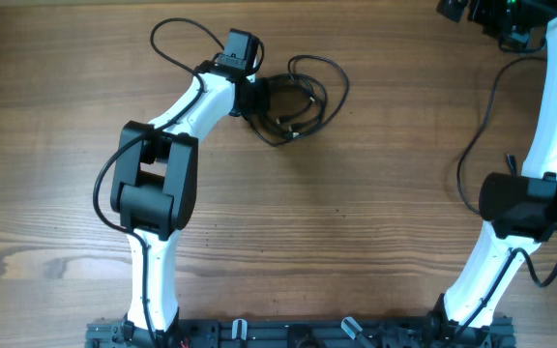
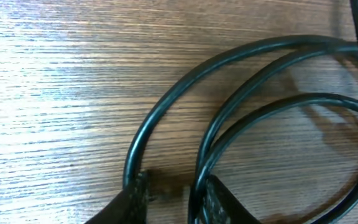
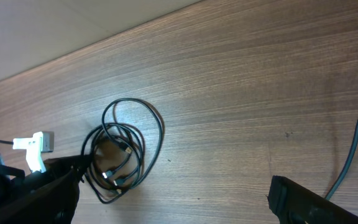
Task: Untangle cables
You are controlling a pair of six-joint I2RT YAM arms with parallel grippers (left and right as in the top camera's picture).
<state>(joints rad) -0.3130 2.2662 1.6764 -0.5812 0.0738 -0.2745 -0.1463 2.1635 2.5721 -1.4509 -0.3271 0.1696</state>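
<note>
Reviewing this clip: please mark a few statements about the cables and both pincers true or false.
1. The cables lie bunched in loops on the wooden table. True.
2. The right pincer grips the bundle. False: it is open and far from the cables, at the table's far right corner.
3. The left pincer is down at the cables, with strands beside its fingertips. True.
4. The cables are white. False: they are black.
</note>
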